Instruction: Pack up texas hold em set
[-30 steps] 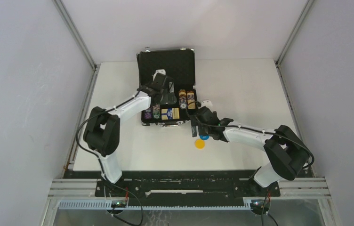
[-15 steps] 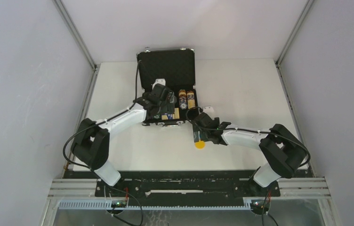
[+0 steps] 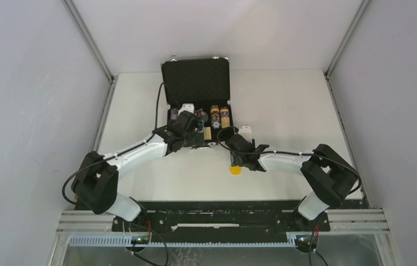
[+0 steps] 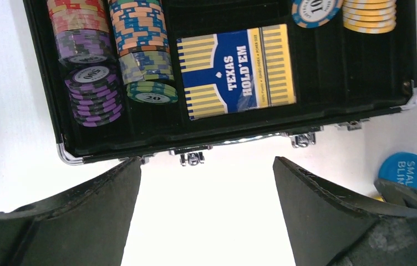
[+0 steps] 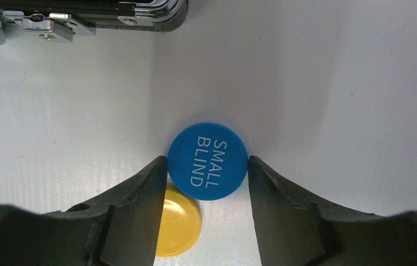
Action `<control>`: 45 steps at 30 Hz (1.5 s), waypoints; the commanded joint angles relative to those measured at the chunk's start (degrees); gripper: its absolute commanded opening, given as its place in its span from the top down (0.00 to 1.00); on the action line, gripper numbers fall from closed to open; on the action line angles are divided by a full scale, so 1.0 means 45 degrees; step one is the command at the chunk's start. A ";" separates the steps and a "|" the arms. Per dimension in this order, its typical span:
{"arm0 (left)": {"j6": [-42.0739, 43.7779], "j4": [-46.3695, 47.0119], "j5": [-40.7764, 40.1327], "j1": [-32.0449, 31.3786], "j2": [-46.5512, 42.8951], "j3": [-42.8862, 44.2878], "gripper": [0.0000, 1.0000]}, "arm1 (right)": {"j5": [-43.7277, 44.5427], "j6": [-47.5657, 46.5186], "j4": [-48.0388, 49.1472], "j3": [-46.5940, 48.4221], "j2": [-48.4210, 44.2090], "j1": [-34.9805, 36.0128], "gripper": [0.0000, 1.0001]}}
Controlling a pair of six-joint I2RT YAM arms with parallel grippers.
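Briefcase [image 3: 196, 82] noted at the upper centre of the top view, lid stood upright, tray lying open on the white table [image 5: 334, 83]. In the left wrist view the tray fills the upper part of the frame. Poker chips [image 4: 92, 91] are seen stacked on edge in the two compartments at upper left, purple, red, orange-blue and green; a blue-white chip and a yellow stack are seen at the upper right. Card box [image 4: 237, 72], blue and yellow, lettered TEXAS HOLD'EM, is laid flat in the middle compartment. Silver latches [image 4: 192, 158] are seen along the front edge of the case. Left gripper [image 4: 207, 166] is held just in front of that edge, fingers spread wide, only bare table between them. Blue disc [image 5: 208, 160], lettered SMALL BLIND, is found flat on the table, outside the case and near its front right corner. Right gripper [image 5: 206, 166] is set down over it, fingers drawn in against its two opposite edges. Yellow disc [image 5: 178, 224] is noted just beside the blue one, at its lower left in the right wrist view, partly hidden by one finger; whether the two discs overlap cannot be told.
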 commanded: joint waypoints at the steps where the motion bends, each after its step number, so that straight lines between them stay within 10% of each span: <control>1: -0.0265 0.0471 -0.0146 -0.0241 -0.0999 -0.0517 0.07 | -0.0255 0.0259 0.0255 0.0047 0.0377 -0.0001 0.40; 24: -0.0686 0.0625 -0.0479 -0.0657 -0.2122 -0.1362 0.08 | -0.0098 -0.0751 -0.0738 0.1834 -0.1058 0.0014 0.51; 45: -0.1212 0.0145 -0.1219 -0.0175 -0.4511 -0.3568 0.09 | -0.1952 -0.2949 -0.1600 1.0458 0.5888 0.0011 0.48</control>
